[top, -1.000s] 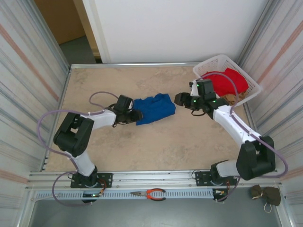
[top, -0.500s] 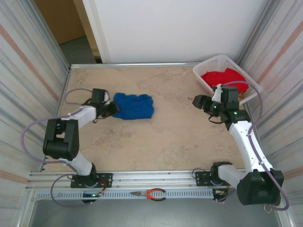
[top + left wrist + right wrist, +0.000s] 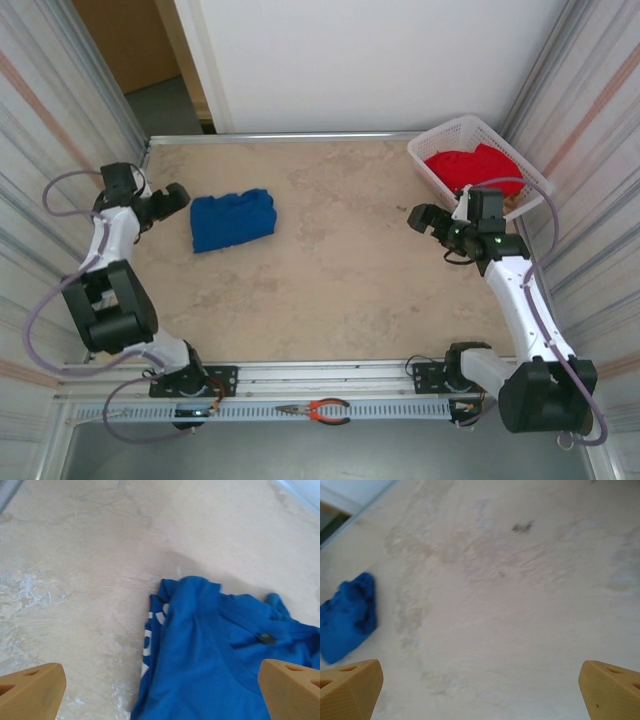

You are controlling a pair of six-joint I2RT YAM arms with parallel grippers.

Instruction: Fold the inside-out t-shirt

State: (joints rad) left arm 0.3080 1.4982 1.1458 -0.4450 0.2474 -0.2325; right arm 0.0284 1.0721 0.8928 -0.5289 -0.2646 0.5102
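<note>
One t-shirt (image 3: 233,220), royal blue, soft cotton-like knit.

Location: left half of the table (image 3: 340,290), toward the far-left corner, well apart from the right edge.

Appearance: gathered into a compact, lumpy oblong several layers deep. The surface is rumpled and the edges are uneven. The left wrist view shows white lettering along one turned-up edge, a curved seam across the top layer and a small dark tag.

Handling (judged): light, limp and not fragile. It is likely to sag and drape when lifted, and the layers may slide over one another.

Suggested hold: pinch an outer edge or corner rather than the rounded middle. The lettered edge offers a clear lip.

Left gripper (image 3: 178,196): fingers spread wide, empty, near the t-shirt's left edge without touching it.

Right gripper (image 3: 416,216): fingers spread wide, empty, above bare table near the right edge, well apart from the t-shirt.
</note>
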